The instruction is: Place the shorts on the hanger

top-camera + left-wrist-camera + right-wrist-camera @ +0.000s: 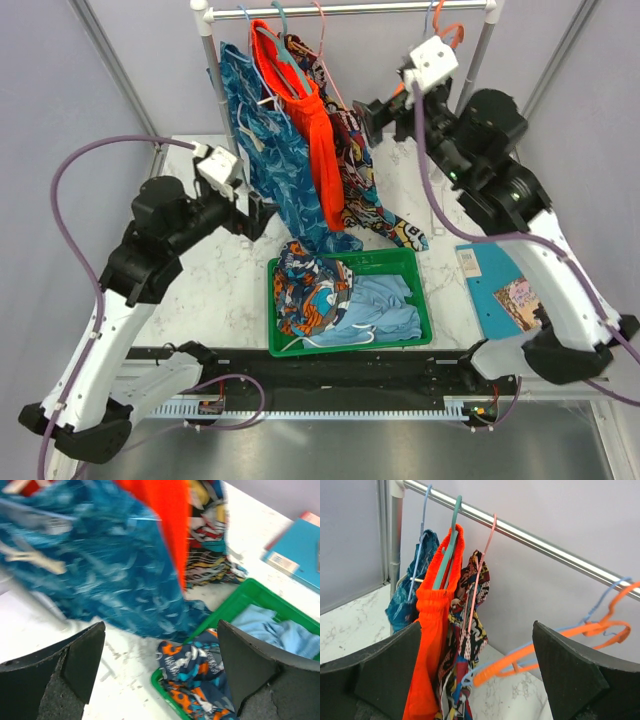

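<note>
Pale lilac walls enclose a white marble table (215, 300), with a metal rail (400, 8) running across the back on two posts.

Three garments hang on the rail toward its left end. Furthest left we see blue patterned shorts (268, 160), then plain orange shorts (322, 150) on a teal hanger (449, 545). The comic-print shorts (365, 190) are third, just to the right of the orange pair and partly hidden by it.

The comic-print shorts hang from the thin pink hanger (487, 545), whose hook is over the rail. Their bunched waistband sits up at the hanger, and their lower end trails onto the table by the back right corner of the green tray (390, 257). We cannot tell how the fabric is threaded over the hanger.

The tray sits at the near middle of the table. It holds a dark garment with orange print (305, 290) on the left and a light blue one (385, 305) on the right.

A blue book (500, 290) lies flat to the right of the tray.

A bare orange hanger and a bare light blue one hang at the right end of the rail.

The left gripper (160, 630) is well above the table beside the blue shorts, fingers spread wide with nothing between them. The right gripper (476, 630) is raised near the rail and faces the hanging clothes. Its fingers are likewise apart and it holds nothing.
</note>
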Available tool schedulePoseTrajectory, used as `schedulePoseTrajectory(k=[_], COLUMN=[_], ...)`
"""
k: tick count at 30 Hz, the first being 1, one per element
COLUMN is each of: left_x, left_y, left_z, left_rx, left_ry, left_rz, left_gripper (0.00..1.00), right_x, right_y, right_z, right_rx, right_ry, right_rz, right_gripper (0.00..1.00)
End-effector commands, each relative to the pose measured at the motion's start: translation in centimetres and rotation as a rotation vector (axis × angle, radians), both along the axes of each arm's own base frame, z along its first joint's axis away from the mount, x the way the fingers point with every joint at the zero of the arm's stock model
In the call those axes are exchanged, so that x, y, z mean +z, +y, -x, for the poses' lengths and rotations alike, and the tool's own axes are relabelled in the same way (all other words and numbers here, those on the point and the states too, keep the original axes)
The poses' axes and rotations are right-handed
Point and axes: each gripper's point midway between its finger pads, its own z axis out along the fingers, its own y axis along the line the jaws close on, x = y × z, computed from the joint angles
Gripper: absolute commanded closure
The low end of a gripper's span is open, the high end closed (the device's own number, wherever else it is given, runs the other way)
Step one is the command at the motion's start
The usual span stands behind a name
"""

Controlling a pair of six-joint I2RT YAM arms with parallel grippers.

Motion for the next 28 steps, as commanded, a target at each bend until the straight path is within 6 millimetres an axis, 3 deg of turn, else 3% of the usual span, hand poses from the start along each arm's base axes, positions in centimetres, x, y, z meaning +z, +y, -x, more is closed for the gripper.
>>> schedulePoseTrajectory(k=[1,2,3,5,7,9,14,19,23,28], left_x=[2.4,2.0,1.8,0.3,-0.6,-3.1,-8.3,-12.1,-14.3,-15.5], left_y=[3.3,4.0,5.0,5.8,7.3,8.4,11.2,13.1,13.3,13.1], left_z=[0.6,1.0,1.0,1.9,2.6,3.2,5.0,6.3,6.7,6.2], left_rx=[0.054,0.061,0.089,0.078,0.112,0.148,0.238,0.287,0.262,0.217], left_ry=[-0.008,0.013,0.015,0.052,0.067,0.142,0.238,0.316,0.34,0.375], left_rz=[-0.02,-0.044,-0.056,-0.105,-0.131,-0.166,-0.284,-0.387,-0.433,-0.477], left_gripper=[0.01,0.01,0.01,0.01,0.01,0.01,0.01,0.01,0.0,0.0], right_x=[0.7,-0.9,-0.7,-2.6,-5.2,-8.0,-15.8,-21.4,-24.0,-25.8], right_y=[-3.3,-3.7,-5.4,-6.7,-8.8,-10.2,-13.0,-14.9,-15.4,-15.6], right_z=[5.0,5.1,6.4,7.4,8.6,9.9,12.0,14.7,15.6,15.4], right_rx=[0.025,0.013,-0.015,-0.036,-0.076,-0.078,-0.096,-0.078,-0.058,-0.063], right_ry=[-0.017,0.006,-0.003,0.025,0.065,0.104,0.243,0.336,0.396,0.468], right_rz=[-0.012,0.021,0.014,0.061,0.088,0.121,0.227,0.356,0.43,0.494], right_gripper=[0.02,0.02,0.02,0.02,0.02,0.02,0.02,0.02,0.02,0.02])
